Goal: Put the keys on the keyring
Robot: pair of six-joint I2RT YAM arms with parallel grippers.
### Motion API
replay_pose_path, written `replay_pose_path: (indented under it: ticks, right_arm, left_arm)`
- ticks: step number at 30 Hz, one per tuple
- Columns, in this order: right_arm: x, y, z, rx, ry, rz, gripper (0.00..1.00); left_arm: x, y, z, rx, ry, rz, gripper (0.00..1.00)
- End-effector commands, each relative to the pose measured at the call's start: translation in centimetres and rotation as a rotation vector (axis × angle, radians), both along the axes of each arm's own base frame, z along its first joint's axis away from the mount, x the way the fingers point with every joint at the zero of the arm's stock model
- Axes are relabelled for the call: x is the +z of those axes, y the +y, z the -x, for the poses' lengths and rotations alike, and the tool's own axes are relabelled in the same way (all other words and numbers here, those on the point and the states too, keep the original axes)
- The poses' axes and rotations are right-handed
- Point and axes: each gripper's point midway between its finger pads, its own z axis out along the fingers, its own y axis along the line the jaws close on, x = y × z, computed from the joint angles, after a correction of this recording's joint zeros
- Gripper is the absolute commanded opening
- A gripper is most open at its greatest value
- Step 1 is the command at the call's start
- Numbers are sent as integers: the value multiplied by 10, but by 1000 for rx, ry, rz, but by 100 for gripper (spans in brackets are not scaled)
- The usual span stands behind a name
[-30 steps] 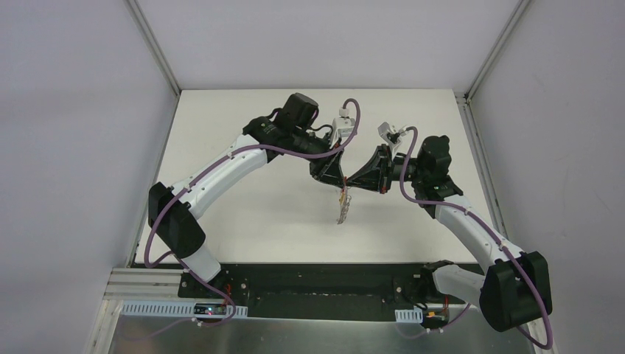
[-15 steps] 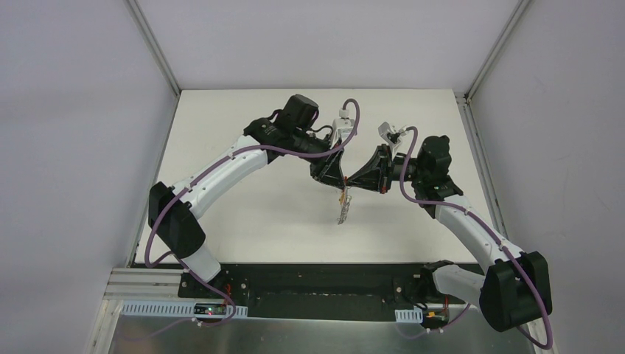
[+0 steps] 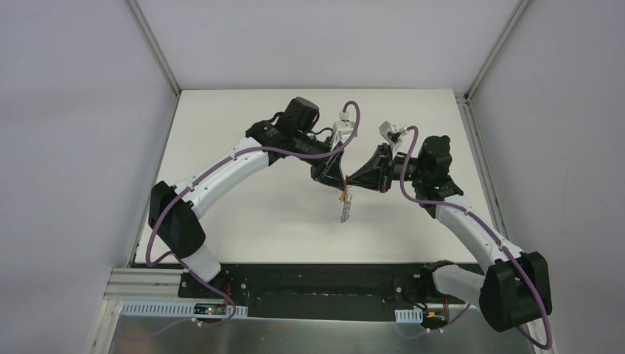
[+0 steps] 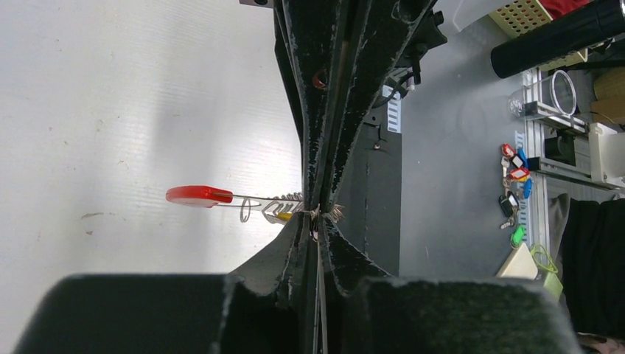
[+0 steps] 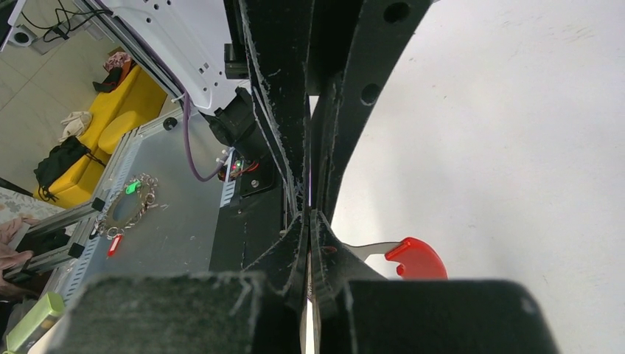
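Note:
My left gripper [image 3: 343,180] and right gripper [image 3: 353,180] meet tip to tip above the middle of the table [image 3: 225,139]. Both are shut. The keyring [image 3: 344,209] hangs down from where they meet. In the left wrist view my left gripper [image 4: 318,218] pinches its silvery chain [image 4: 284,200], and the red band [image 4: 199,195] sticks out to the left. The key's yellow head [image 4: 284,216] shows just left of the tips and as an orange speck [image 3: 341,196] from above. In the right wrist view my right gripper [image 5: 309,215] pinches a silvery part leading to the red band [image 5: 416,259].
The black base rail [image 3: 317,284] runs along the table's near edge, with grey walls on three sides. Off the table, a bunch of coloured key tags [image 4: 514,193] and another chain with a green tag [image 5: 129,206] lie on grey surfaces.

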Motion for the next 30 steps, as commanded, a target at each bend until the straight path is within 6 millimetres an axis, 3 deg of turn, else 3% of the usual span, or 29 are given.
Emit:
replay_pose_path:
  ticks: [1, 3, 10, 18, 25, 30]
  right_arm:
    - [13, -1, 1, 3, -97, -26, 0]
    - [12, -1, 0, 0, -98, -25, 0]
    - [6, -5, -2, -11, -112, -1, 3]
    - [2, -6, 3, 26, -163, 30, 22]
    - [8, -6, 4, 22, -161, 26, 38]
    - [14, -5, 5, 23, -142, 13, 43]
  left_arm:
    - [21, -4, 5, -32, -29, 67, 5]
    - [22, -5, 5, -31, -28, 69, 0]
    - [23, 9, 4, -14, -57, -36, 0]
    - [19, 27, 3, -4, -49, -234, 0]
    - [15, 26, 15, -31, 1, -320, 0]
    - [14, 20, 18, -20, 76, -320, 0]
